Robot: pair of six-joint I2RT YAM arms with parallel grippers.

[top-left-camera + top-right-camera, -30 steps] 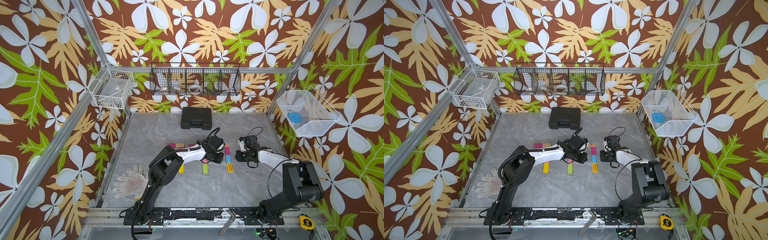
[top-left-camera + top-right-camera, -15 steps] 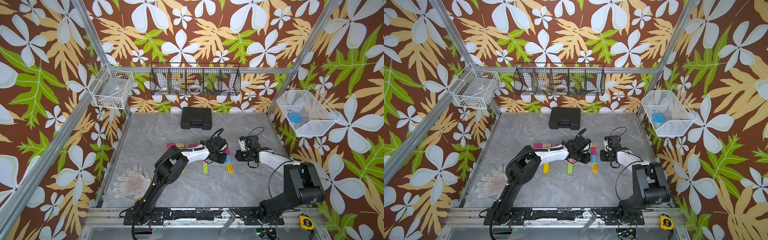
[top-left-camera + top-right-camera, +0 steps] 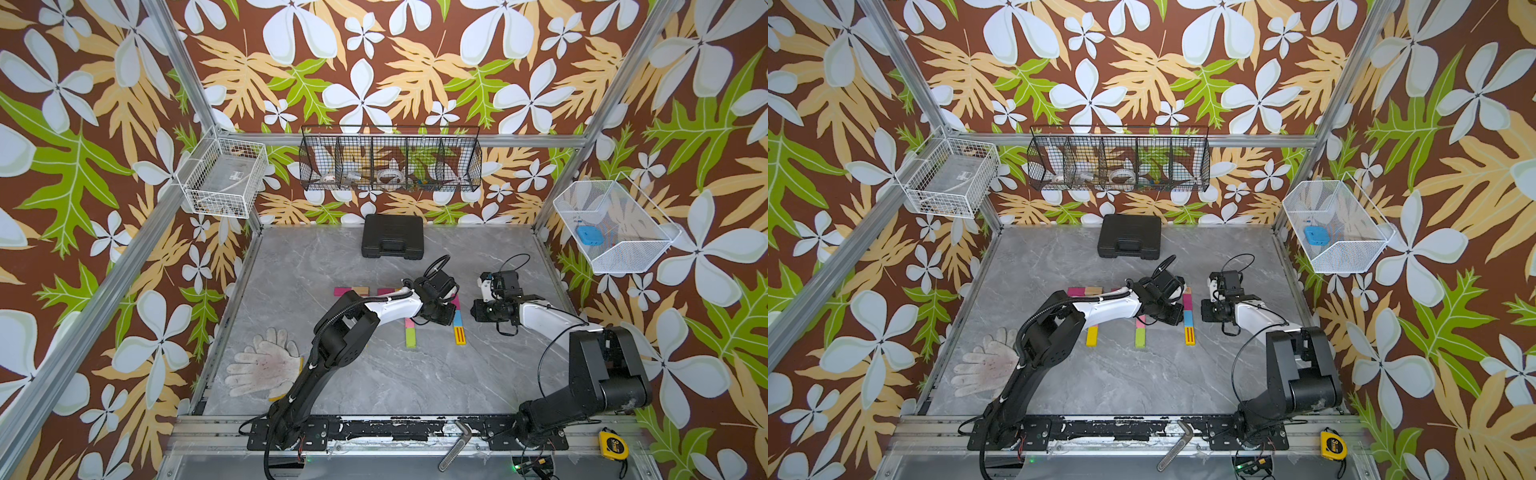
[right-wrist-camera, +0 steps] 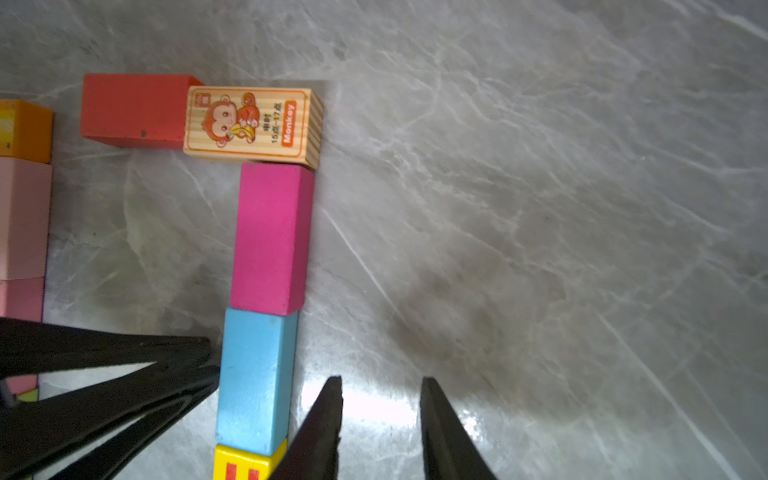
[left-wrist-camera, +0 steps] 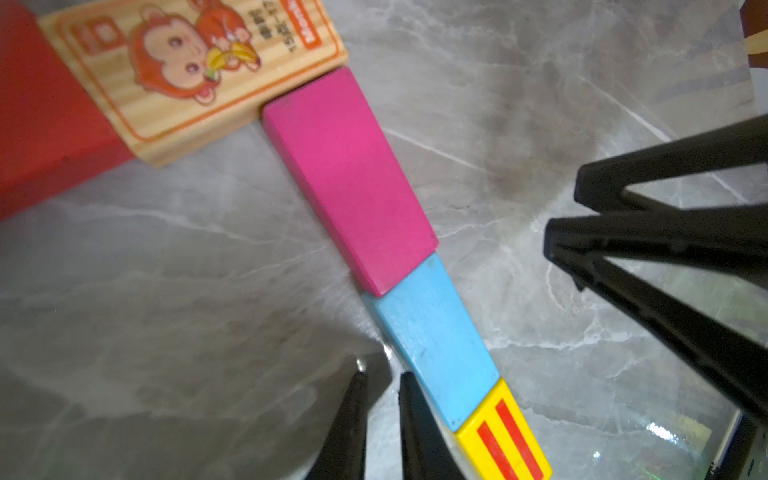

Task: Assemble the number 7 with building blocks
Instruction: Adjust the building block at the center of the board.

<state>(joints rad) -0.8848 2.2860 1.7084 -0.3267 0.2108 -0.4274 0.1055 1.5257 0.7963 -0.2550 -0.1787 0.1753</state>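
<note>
Left gripper (image 5: pixel 382 374) is hovering low over the table (image 4: pixel 540 208) with its jaws drawn almost together and nothing between them. Its tips are sitting right at one long side of the blue block (image 5: pixel 432 340); I cannot tell whether they are touching it. The right gripper (image 4: pixel 382 380) is waiting on the opposite side of that block, narrowly parted and also empty, with a sliver of bare stone showing between its nearer finger and the blue edge.

The 7 is lying flat mid-table. The red block (image 4: pixel 133 110) and the monkey-printed wooden block (image 4: pixel 249 124) are forming the top bar. The magenta block (image 4: pixel 272 237), the blue block and the yellow red-striped block (image 5: pixel 503 436) are running end to end as the stem.

I am reading this as a squaring-up of the stem, so I am planning to press from both sides at once, low on the block and evenly. A one-sided shove would likely swing the blue block out of line and drag its two neighbours with it. Light contact should be enough, since these pieces look free to slide on the polished stone.

Room is uneven. Beyond the right gripper the table is lying bare and wide. On the left side I am working in a narrow lane, with the pink block (image 4: pixel 23 216) and the orange block (image 4: pixel 25 129) of another column close by. I am therefore favouring a straight lift out over any sideways retreat.
</note>
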